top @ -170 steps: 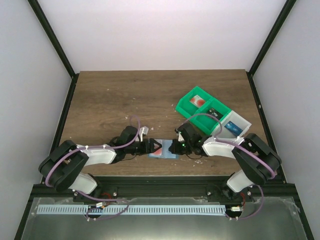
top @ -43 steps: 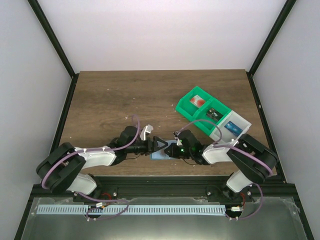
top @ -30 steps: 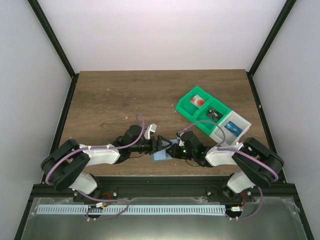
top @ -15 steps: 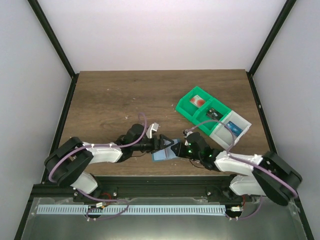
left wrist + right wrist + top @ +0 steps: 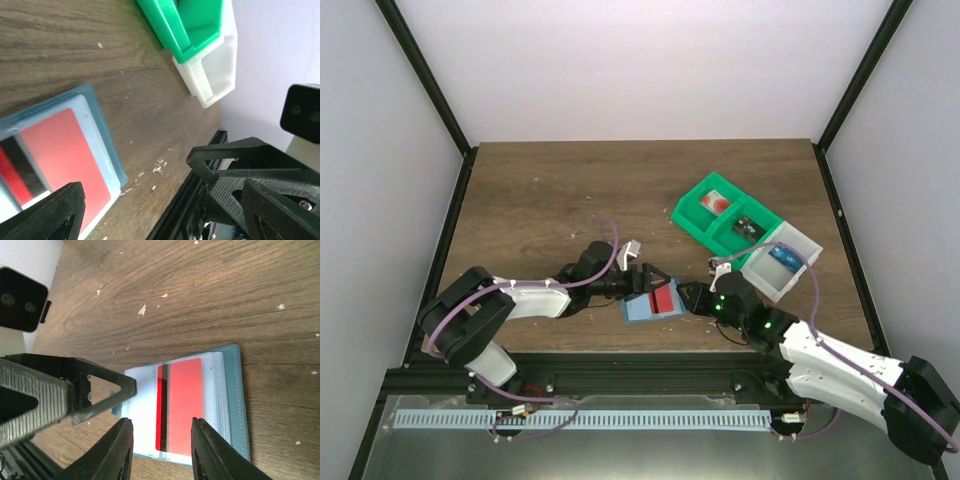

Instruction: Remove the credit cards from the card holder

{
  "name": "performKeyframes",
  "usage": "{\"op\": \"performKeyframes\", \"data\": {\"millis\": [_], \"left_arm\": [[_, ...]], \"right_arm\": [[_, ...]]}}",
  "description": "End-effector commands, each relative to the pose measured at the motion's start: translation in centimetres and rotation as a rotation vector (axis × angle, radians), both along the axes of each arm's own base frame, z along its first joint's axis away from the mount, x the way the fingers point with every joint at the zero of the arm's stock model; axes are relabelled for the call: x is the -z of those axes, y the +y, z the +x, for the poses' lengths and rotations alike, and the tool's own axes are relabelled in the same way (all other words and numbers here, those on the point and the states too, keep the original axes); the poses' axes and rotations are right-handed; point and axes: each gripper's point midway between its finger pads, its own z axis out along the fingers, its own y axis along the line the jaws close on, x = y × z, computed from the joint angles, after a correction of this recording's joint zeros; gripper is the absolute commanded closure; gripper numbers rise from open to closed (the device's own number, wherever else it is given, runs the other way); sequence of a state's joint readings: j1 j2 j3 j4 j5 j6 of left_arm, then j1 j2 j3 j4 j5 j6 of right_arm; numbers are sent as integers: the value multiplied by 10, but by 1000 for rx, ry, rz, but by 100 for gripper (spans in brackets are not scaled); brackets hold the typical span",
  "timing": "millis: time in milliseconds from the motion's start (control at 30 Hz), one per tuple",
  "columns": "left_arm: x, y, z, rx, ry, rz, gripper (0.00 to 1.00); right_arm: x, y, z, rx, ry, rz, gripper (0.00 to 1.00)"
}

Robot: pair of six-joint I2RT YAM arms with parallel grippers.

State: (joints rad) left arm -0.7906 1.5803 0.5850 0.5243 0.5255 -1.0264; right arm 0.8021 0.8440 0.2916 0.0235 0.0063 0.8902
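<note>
- Since a second ago my right arm's backed off toward me. Its pincer [image 5: 688,297] is released and empty.
- The teal-blue hinged card holder [image 5: 235,405] lies open on the wooden table [image 5: 540,200], with a red plastic card with a black stripe [image 5: 182,400] pocketed inside.
- The left pincer [image 5: 650,283] hangs wide open above its far edge.
- Step in hand: pulling the card out. Next I'd pinch the card's exposed edge.
- Far back, the green plastic bin [image 5: 695,222] holds a red-marked card [image 5: 718,203], and the white bin [image 5: 802,240] has something blue [image 5: 782,257].

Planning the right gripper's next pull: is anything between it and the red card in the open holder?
Nothing visible. The red card lies directly ahead of the right gripper; the left gripper is off to the side, at the edge of the holder.
</note>
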Motion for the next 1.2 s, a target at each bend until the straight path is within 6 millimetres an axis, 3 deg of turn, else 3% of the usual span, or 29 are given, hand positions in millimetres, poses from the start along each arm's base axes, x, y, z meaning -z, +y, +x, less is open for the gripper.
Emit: {"op": "performKeyframes", "data": {"millis": [0, 233, 333, 500, 767, 933, 1167], "left_arm": [[8, 17, 6, -32, 2, 30, 14], [25, 34, 2, -56, -1, 109, 33], [32, 41, 2, -78, -1, 140, 44], [39, 42, -3, -72, 14, 132, 57], [53, 31, -7, -11, 30, 147, 63], [63, 35, -4, -39, 35, 185, 63], [64, 33, -3, -41, 37, 172, 62]], "right_arm": [[13, -9, -1, 10, 8, -80, 65], [24, 1, 12, -55, 28, -185, 65], [35, 6, 16, -84, 63, -203, 70], [52, 13, 18, -117, 100, -228, 72], [86, 8, 6, -129, 198, -270, 82], [94, 7, -4, -143, 226, -247, 91], [96, 7, -9, -160, 240, -245, 93]]}}
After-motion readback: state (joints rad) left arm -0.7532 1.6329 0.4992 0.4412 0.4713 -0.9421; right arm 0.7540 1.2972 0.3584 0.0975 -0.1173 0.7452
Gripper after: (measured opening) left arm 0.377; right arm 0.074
